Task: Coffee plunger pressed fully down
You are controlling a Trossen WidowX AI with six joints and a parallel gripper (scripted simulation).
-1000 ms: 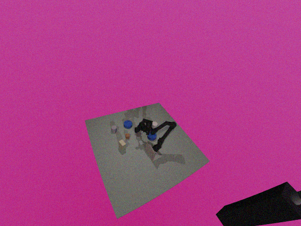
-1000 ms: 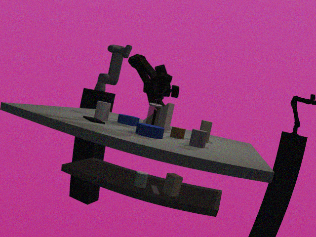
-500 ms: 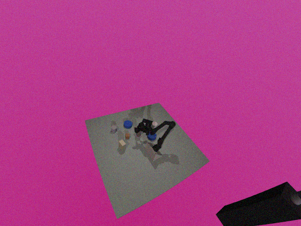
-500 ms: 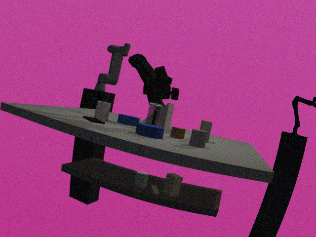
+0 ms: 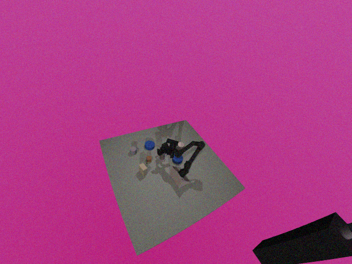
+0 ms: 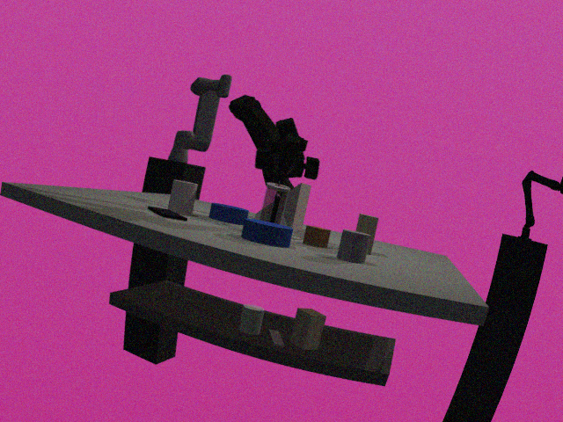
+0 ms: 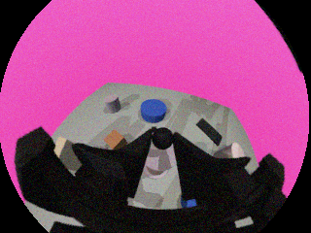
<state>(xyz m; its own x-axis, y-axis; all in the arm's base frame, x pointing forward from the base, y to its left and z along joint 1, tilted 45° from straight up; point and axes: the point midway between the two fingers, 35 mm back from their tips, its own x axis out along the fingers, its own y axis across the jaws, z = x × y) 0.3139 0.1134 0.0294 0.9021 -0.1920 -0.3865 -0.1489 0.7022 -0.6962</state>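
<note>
The coffee press point(image 6: 274, 201), a clear cylinder with a dark middle, stands upright on the grey table point(image 6: 409, 267) point(image 5: 136, 221); it also shows, partly hidden, below the fingers in the wrist view. My gripper point(image 6: 279, 178) point(image 7: 162, 134) comes down over its top and is shut on the black round plunger knob point(image 7: 163, 140), which shows between the fingertips. In the exterior view the fingers are close above the press rim, and no length of rod can be made out between them. The fingers hide much of the press top.
A blue disc point(image 6: 266, 233) point(image 7: 154, 111) and a tall pale block point(image 6: 300, 207) stand close to the press. Another blue disc point(image 6: 229, 213) point(image 5: 177, 159), an orange block point(image 6: 317, 236) point(image 7: 115, 139), a lilac cylinder point(image 6: 353, 246), a white cylinder point(image 6: 182, 198) and a flat black piece point(image 7: 209, 131) are around it.
</note>
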